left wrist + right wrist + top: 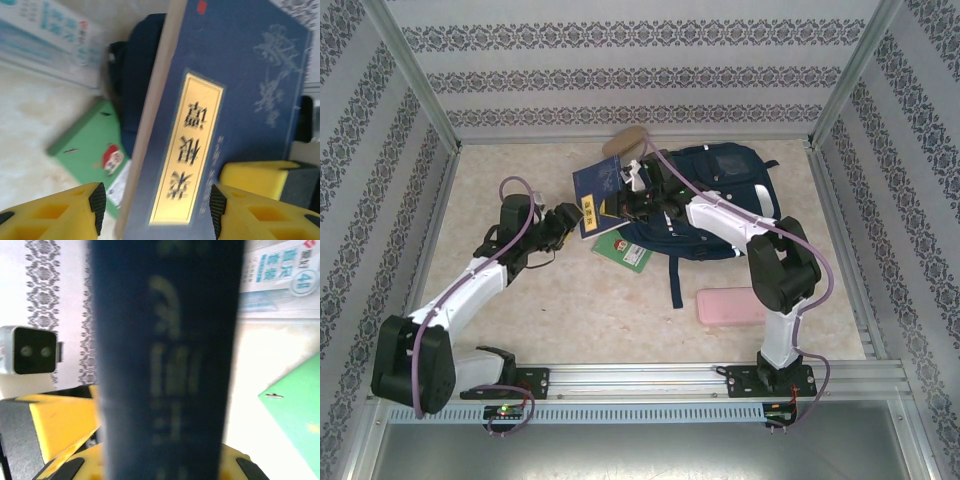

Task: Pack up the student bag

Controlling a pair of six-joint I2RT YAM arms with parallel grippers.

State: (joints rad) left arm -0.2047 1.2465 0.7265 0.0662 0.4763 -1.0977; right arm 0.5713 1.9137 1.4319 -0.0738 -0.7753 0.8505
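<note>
Yellow-padded, clenching a blue book (595, 188) at the student bag's (732, 168) left edge with the right end effector (635, 205). Holding the left end effector (156, 200) released left of that bag on the bench (520, 310).

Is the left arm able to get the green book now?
No: the green book lies on the table close to the left gripper, but the blue book sits between its open fingers.

Overhead looks down; both wrist cameras hug blue book (240, 75)
</note>
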